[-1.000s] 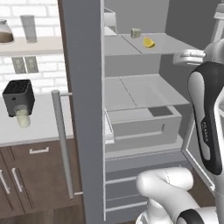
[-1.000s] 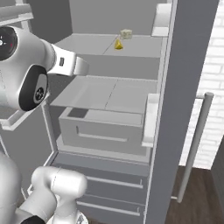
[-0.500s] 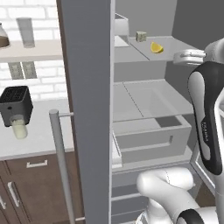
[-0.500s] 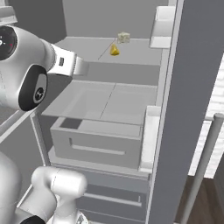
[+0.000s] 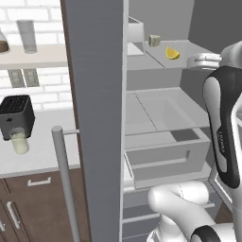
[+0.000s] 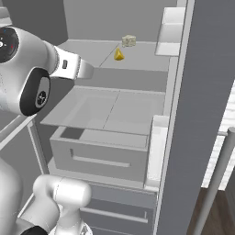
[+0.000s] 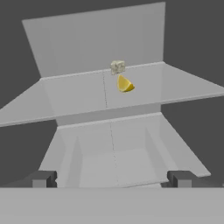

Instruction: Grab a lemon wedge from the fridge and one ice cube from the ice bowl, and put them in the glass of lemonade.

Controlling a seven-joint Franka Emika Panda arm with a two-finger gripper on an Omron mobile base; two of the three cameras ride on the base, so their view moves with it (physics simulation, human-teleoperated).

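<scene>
While the fridge (image 5: 94, 94) stands open, step in hand: fetching the wedge (image 7: 124, 84). Wedge: on upper shelf (image 7: 78, 94), just before a pale cube (image 7: 117, 67). Gripper (image 7: 111, 179): jaws spread wide, empty, well short. Next: reach forward, straddle wedge, pinch.

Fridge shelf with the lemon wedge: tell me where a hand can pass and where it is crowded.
The shelf is bare left and right of the lemon wedge, and along its front edge. Crowding is only at the middle rear, where a small pale cube sits just behind the wedge. The gripper is open.
</scene>
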